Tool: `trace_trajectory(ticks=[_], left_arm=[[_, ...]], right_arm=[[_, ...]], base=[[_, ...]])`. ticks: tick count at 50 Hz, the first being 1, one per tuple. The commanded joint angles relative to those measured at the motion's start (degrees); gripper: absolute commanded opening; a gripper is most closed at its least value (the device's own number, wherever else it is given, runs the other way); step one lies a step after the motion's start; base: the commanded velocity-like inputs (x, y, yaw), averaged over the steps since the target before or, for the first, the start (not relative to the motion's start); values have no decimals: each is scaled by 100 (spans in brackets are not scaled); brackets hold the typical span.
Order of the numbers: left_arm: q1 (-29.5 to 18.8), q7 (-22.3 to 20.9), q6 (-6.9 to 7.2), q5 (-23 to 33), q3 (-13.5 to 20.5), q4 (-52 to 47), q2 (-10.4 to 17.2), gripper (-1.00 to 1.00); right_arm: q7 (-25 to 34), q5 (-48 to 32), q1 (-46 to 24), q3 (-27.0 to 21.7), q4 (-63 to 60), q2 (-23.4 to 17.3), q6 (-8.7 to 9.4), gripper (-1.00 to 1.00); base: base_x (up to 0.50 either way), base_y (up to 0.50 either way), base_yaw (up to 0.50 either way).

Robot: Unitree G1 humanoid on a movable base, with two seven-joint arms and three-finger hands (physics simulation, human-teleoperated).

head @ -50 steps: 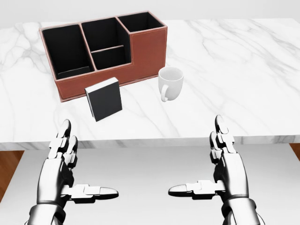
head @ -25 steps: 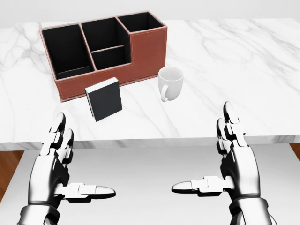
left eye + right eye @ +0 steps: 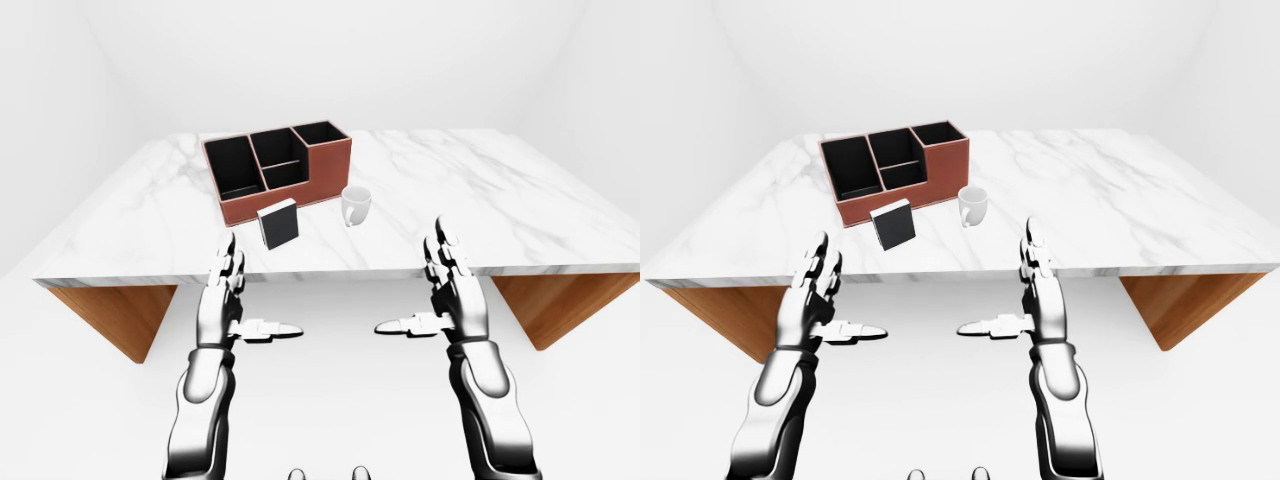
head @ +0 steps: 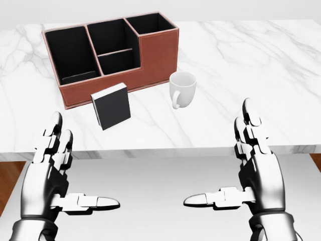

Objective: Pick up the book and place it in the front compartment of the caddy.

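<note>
Both hands hang in the air below the near edge of the marble table (image 4: 281, 75), empty, with fingers spread and thumbs pointing toward each other. Since a second ago the left hand (image 4: 47, 175) has drifted outward toward the left edge of the head view and a little higher, while the right hand (image 4: 256, 170) has risen and moved slightly to the right, so its fingertips now overlap the table's edge. The gap between the two hands is wider than before.

The book (image 4: 111, 105), dark-covered with a pale page edge, stands on the table above and to the right of the left hand, well apart from it, and has not moved. Just beyond it sits the red-brown caddy (image 4: 150, 55), its dark compartments open to the top. The white mug (image 4: 182, 88) stands just right of the book, above and to the left of the right hand, close beside the caddy's lower wall.
</note>
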Motion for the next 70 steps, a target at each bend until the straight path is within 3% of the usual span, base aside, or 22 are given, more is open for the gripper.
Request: trace_trajectory(ticks=[1,35,43,70], left_arm=[[10,-25,0,-24,33,-103,5,98],[44,-32,0,-7,1,-171,-8,98],[48,-35,0,-14,-4,-208,-9,98],[47,-45,0,-6,-13,-105,-9,99]], right_arm=[[37,-40,88,68,-319,17,0,100],[208,169,169,21,-336,10,0,100],[258,298,174,-22,-366,18,0,100],[295,307,235,79,-318,26,0,100]], base=[[0,0,0],[43,0,0],[4,0,0],[0,50,0]])
